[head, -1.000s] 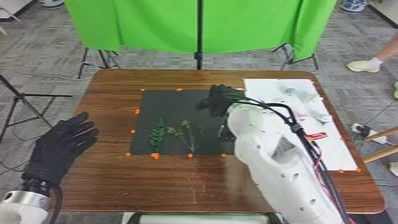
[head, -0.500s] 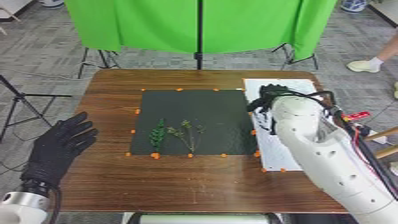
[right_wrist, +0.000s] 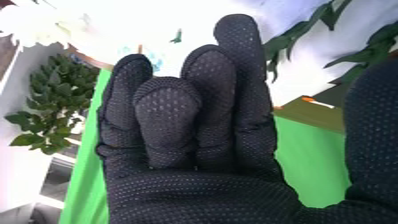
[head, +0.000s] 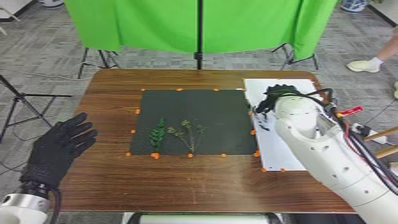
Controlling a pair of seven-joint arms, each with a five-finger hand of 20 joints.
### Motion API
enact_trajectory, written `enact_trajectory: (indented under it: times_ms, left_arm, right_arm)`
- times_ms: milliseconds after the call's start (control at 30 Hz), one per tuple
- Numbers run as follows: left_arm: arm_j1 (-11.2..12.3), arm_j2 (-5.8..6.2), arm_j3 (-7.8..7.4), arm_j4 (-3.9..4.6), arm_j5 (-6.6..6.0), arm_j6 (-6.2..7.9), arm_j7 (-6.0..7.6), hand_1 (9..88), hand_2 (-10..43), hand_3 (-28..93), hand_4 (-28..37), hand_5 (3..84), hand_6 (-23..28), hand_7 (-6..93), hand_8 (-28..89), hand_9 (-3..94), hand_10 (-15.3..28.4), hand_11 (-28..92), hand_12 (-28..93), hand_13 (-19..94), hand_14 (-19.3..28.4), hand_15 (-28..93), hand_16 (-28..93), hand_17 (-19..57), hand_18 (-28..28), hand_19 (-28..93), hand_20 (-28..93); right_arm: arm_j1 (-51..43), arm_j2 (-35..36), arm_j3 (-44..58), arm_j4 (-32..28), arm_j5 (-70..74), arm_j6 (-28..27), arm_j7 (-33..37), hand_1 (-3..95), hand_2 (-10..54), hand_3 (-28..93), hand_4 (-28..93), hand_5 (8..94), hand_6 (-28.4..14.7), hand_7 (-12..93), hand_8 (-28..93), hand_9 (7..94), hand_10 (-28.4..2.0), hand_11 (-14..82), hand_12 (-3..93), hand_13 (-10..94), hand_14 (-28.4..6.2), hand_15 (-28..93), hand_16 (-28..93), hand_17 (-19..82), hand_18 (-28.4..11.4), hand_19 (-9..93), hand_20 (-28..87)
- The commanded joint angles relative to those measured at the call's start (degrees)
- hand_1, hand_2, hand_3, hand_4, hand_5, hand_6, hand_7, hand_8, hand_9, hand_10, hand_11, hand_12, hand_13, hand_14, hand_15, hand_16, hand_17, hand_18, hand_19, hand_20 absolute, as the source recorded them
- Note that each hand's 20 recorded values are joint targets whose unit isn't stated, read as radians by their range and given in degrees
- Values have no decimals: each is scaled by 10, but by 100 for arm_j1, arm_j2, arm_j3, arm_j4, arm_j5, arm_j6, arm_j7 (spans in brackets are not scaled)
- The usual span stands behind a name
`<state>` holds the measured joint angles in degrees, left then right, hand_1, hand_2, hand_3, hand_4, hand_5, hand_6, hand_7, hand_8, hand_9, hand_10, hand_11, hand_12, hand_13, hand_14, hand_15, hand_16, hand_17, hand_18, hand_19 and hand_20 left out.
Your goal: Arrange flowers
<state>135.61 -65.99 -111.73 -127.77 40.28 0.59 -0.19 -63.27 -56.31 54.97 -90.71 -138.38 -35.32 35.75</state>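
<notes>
So the head view gives you the layout: brown wooden table [head: 195, 185], dark rectangular mat [head: 218, 110] with little orange bits [head: 155, 156] around its edges, and a white rectangular sheet [head: 280, 150] to the right of it. The right wrist view gets you a pale, many-petalled flower [right_wrist: 35, 22] and a bushy bunch of small green leaves [right_wrist: 58, 95] on the side away from the thumb, plus some longer dark green leaves [right_wrist: 284, 42] over by the thumb side.

On the mat there's a narrow leafy green sprig [head: 157, 135], pretty dense with leaves, and just to its right a thin branching sprig [head: 188, 137], way more wispy, with tiny tufts on its tips. Both lie near the mat's near edge, well apart from the hands.

Both point away from the robot, bare stem ends toward the near edge. The leafy one's long axis runs near to far, far end leaning a touch right. The wispy one runs about the same way, leaning slightly left, tips fanning out.

The right hand [head: 277, 95] is over the far part of the sheet, fingers curled in and lined up close together, thumb held off to the side. The left hand [head: 62, 145] is by the table's left edge, fingers loosely spread and pointing away from the robot.
</notes>
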Motion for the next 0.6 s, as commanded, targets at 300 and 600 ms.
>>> enact_trajectory:
  times_ms: [300, 600]
  left_arm:
    - [75, -47, 22, 9, -6, -6, -1, 249, 3, 698, -283, 347, 41, 243, -132, 283, 125, 321, 138, 218, 146, 496, -45, -84, 209, 494, 69]
    - [-11, -71, 34, 41, 7, -36, -75, 249, 3, 699, -283, 348, 42, 242, -131, 282, 125, 320, 138, 218, 146, 496, -45, -83, 208, 493, 68]
  right_arm:
    - [8, -156, -264, 209, -189, 33, -5, 243, -72, 643, -283, 737, -11, 415, -179, 782, -117, 550, 354, 719, -100, 776, 299, 307, -211, 841, 293]
    - [-191, -178, -510, 293, -464, 109, -134, 285, -43, 696, -282, 798, 4, 408, -180, 852, -94, 521, 345, 783, -81, 756, 299, 341, -205, 858, 279]
